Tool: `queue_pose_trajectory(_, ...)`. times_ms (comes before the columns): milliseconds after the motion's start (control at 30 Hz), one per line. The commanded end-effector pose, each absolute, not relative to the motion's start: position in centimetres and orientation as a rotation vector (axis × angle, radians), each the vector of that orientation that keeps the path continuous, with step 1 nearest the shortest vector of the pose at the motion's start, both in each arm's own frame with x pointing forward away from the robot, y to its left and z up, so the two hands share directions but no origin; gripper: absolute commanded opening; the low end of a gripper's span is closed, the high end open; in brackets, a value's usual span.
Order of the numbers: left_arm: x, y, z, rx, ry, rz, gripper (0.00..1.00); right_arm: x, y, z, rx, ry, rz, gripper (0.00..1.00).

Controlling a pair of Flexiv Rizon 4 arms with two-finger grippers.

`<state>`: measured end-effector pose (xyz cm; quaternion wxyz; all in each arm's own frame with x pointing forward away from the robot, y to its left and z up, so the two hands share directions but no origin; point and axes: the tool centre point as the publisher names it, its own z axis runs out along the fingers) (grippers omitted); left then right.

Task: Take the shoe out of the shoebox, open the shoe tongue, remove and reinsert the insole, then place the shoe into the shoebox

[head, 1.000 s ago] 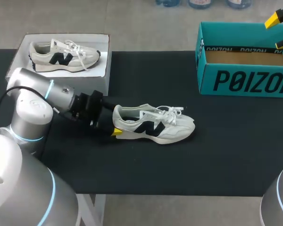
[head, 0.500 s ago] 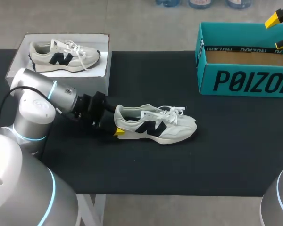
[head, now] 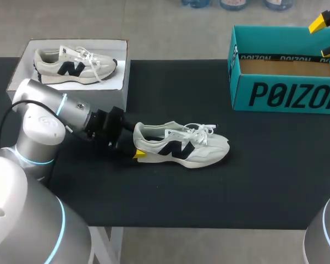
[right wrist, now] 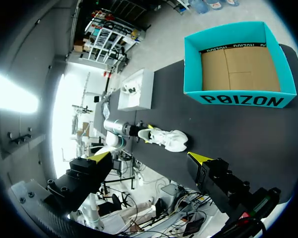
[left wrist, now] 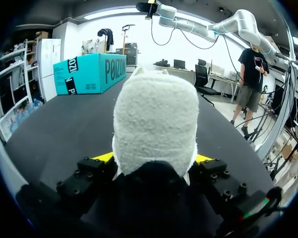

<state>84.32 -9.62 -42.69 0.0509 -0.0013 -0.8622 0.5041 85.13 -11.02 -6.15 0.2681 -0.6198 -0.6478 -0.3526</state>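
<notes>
The desk [head: 264, 181] is a flat black surface that spans the head view from side to side. On it are two shoes, one teal shoebox and one white tray. The shoe [head: 181, 147] of the task stands on its sole near the middle of the desk, outside the shoebox, with its toe toward my right and its laces loose on top. The left claw [head: 134, 146] lies low along the desk behind it and grips the heel. In the left wrist view the pale heel [left wrist: 155, 129] fills the space in the claw [left wrist: 154, 161], with a yellow tip pressed against each side. The shoebox [head: 286, 96] sits at the far right, well apart from the shoe, with its top open and a brown cardboard bottom showing; only black desk lies between the two. The white tray [head: 120, 82] rests at the far left edge, just beyond the left arm, and holds the second shoe [head: 71, 65]. The right claw [head: 327, 36] hangs high over the shoebox's far right corner. Its fingers are spread wide around nothing, and its own view looks down between them [right wrist: 149, 157] on the whole desk.
</notes>
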Motion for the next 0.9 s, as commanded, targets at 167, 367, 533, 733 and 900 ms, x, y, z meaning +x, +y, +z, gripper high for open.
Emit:
queue_pose_trajectory(167,84.3,-10.0,-43.1,-0.004,-2.625,1.531,0.0,85.1,-9.9,-6.0,-1.695,-1.754,-0.944,1.0)
queue_pose_trajectory(367,84.3,-10.0,-43.1,-0.004,-2.625,1.531,0.0,83.1,-4.3,-6.5,-1.85,-1.792,-0.903,1.0)
queue_pose_trajectory(533,84.3,-10.0,-43.1,-0.004,-2.625,1.531,0.0,80.1,0.5,-7.5,-1.98,-1.807,-0.86,1.0)
queue_pose_trajectory(733,84.3,-10.0,-43.1,-0.004,-2.625,1.531,0.0,77.0,6.1,-9.1,-2.099,-1.807,-0.831,1.0)
queue_pose_trajectory(900,84.3,-10.0,-43.1,-0.004,-2.625,1.531,0.0,75.3,10.3,-11.5,-2.076,-1.849,-0.752,1.0)
